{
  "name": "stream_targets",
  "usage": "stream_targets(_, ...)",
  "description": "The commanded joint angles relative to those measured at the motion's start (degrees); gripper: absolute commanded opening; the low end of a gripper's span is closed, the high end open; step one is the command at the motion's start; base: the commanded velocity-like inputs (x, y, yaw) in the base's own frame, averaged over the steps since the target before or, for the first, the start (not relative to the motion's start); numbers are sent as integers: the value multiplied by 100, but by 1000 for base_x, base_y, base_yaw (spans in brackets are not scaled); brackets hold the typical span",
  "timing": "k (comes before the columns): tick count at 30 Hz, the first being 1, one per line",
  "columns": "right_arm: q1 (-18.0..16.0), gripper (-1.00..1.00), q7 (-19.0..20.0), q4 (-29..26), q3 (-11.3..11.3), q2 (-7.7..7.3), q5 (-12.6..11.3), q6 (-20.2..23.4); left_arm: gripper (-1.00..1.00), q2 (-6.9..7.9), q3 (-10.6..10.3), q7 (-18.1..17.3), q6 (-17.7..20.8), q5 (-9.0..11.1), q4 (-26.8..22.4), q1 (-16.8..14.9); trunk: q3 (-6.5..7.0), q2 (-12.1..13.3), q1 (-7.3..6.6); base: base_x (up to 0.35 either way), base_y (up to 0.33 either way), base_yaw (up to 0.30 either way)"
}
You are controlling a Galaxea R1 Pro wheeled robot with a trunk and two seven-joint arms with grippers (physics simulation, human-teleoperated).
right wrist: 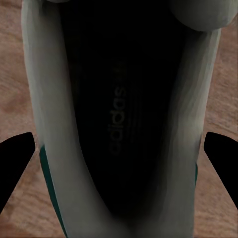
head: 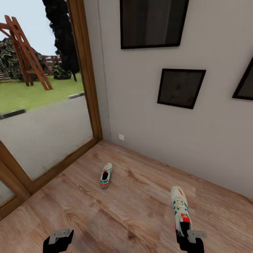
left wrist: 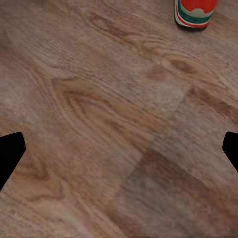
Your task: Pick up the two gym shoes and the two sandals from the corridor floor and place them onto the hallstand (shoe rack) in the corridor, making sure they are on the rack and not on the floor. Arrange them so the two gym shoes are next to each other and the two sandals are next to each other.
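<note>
One gym shoe [head: 105, 175], white with green stripes and red accents, lies on the wood-plank corridor floor [head: 133, 211] near the corner. Its red heel [left wrist: 196, 14] appears in the left wrist view. The other gym shoe [head: 180, 206] is held at the right, toe pointing away from me. My right gripper [head: 190, 239] is at that shoe's heel, closed on it, with its fingers [right wrist: 15, 158] on either side of the shoe's dark opening [right wrist: 119, 124]. Over bare floor at the lower left, my left gripper [head: 58, 240] hangs open and holds nothing. The sandals and the hallstand are out of view.
A large glass door with a brown wooden frame [head: 92, 105] runs along the left, looking onto a yard. A grey wall [head: 147, 119] with dark framed pictures [head: 181, 88] closes the back and right. Open floor lies between the two shoes.
</note>
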Motion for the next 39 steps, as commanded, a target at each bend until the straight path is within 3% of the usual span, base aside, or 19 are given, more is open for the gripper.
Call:
stream_targets(1,-3,-100,-14,2,35,-2,-49,-21,100,-3,36,-55,-9,21,8,-4,-5,-2,1,222,287,0)
stream_targets(9,-3,-100,-26,2,35,-2,-55,-21,100,-6,33,-57,-7,20,8,-4,4,-2,1,222,287,-51)
stream_targets(29,-3,-100,-22,2,35,4,-56,-21,100,-12,28,-57,-7,12,14,-4,89,-2,1,247,254,-206)
stream_targets(39,-3,-100,-14,2,35,16,-72,-21,100,-12,34,-50,-9,12,0,-4,96,-2,1,233,35,-33)
